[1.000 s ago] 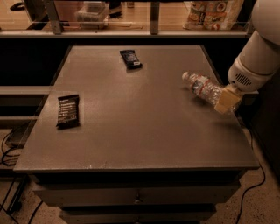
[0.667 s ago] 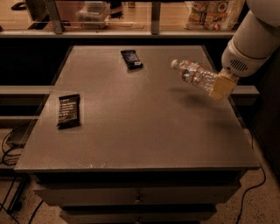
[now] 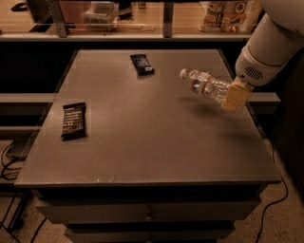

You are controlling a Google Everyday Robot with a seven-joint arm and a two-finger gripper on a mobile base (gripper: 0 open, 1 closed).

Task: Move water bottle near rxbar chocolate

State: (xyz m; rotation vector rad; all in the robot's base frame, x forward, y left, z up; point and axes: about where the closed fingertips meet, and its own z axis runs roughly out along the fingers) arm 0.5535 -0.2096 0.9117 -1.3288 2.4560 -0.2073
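The water bottle (image 3: 205, 86) is clear crinkled plastic with a white cap and a red-and-white label band. It hangs tilted in the air above the right side of the table, cap pointing left. My gripper (image 3: 231, 98) is shut on its base end at the right, with a tan finger pad over the bottle. The rxbar chocolate (image 3: 74, 119) is a flat black wrapper with white text lines, lying near the table's left edge, far from the bottle.
A smaller dark wrapper with a white end (image 3: 142, 63) lies at the back middle of the grey table (image 3: 156, 147). A shelf with a clear container (image 3: 99, 13) and snack bags (image 3: 230, 12) runs behind. Drawers sit below the front edge.
My gripper has lifted the bottle off the table at the right and carried it up and to the left. The two wrappers have not moved.
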